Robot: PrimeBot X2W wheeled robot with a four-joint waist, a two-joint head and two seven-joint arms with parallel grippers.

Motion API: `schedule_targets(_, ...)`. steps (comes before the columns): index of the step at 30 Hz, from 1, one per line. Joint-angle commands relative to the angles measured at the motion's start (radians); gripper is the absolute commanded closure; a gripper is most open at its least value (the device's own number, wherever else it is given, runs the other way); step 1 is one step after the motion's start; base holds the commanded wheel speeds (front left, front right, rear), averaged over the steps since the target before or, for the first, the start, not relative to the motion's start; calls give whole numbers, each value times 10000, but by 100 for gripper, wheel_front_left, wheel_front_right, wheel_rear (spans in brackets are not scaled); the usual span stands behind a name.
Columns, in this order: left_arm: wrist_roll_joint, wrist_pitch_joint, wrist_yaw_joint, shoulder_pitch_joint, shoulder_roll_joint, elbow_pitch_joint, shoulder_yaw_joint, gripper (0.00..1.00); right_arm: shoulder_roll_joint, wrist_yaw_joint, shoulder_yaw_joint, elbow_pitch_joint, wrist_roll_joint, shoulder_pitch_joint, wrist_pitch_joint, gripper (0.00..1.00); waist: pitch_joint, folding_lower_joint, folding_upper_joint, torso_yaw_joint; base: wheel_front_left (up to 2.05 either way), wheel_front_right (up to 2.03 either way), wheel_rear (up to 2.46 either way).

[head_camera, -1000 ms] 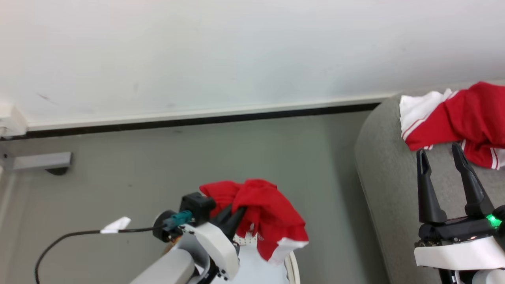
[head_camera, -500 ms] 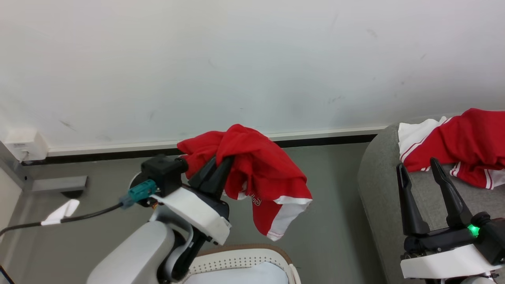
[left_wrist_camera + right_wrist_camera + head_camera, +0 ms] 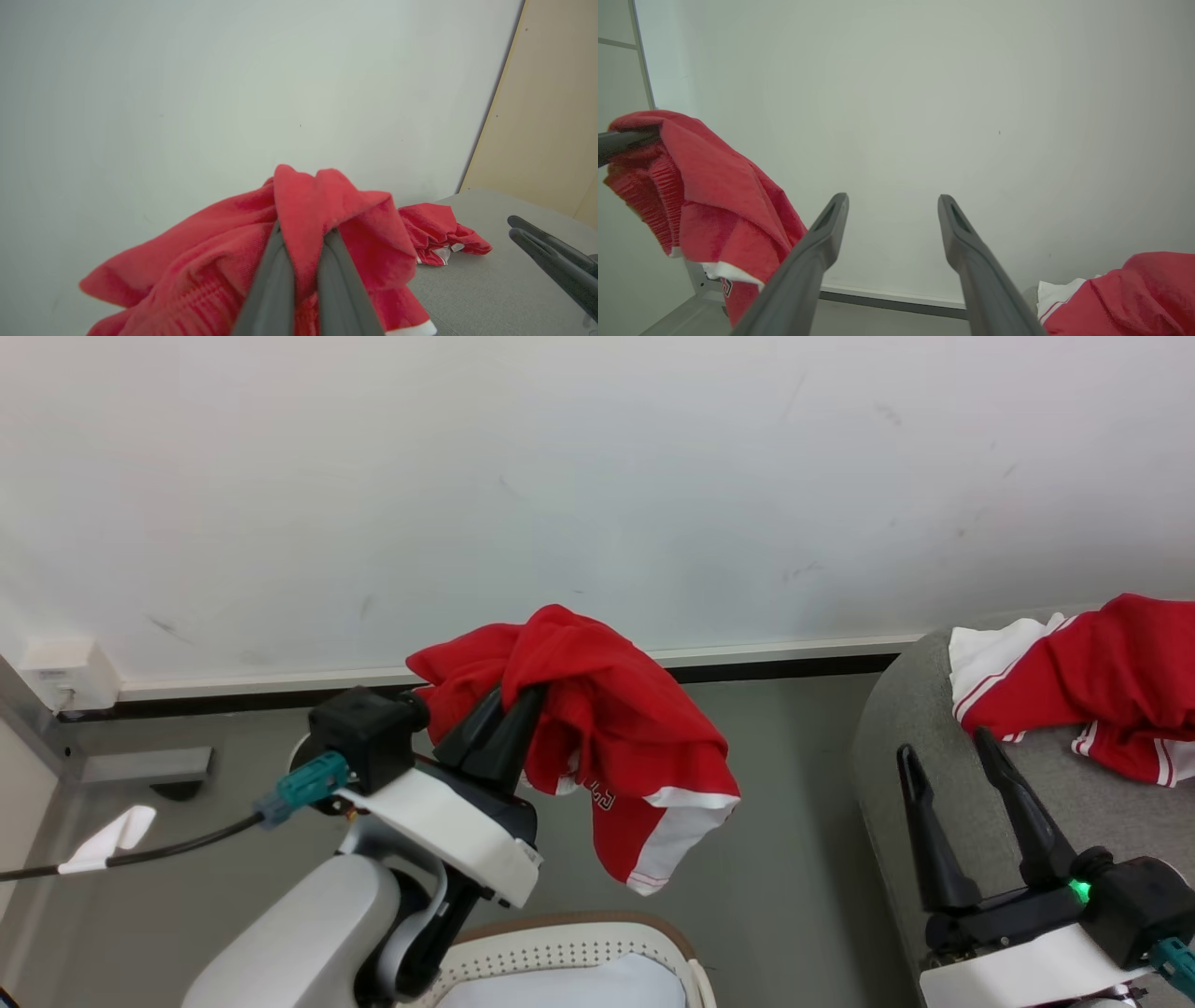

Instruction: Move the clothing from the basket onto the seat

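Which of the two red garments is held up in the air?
The hanging garment, pinched by the shut left gripper; the other garment lies on the grey seat at the right.

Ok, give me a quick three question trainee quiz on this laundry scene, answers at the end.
1. True or false: the left jaws are shut on a red garment lifted clear of the basket.
2. Where does the other red garment lie? A in the basket, B on the grey seat, C on the floor.
3. Fill in: the right jaws stand ___ and hold nothing.
Key: 1 true; 2 B; 3 open.
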Motion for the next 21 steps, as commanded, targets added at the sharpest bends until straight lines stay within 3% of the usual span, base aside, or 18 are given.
schedule_targets(1,-55,-43,17,70,73,-43,50,100,-212,-22,214,24,-8,-86,22,0,14,0,-1,13,0,0,0)
schedule_targets(11,-14,64,26,-250,157,21,82,100,-1161,-22,2486,470,37,-680,384,0,59,0,-1,64,0,0,0)
schedule_targets(21,165,346,-131,-472,-173,-179,-426,100,-1291,-22,3753,2722,-465,-1997,530,0,15,0,-1,536,0,0,0)
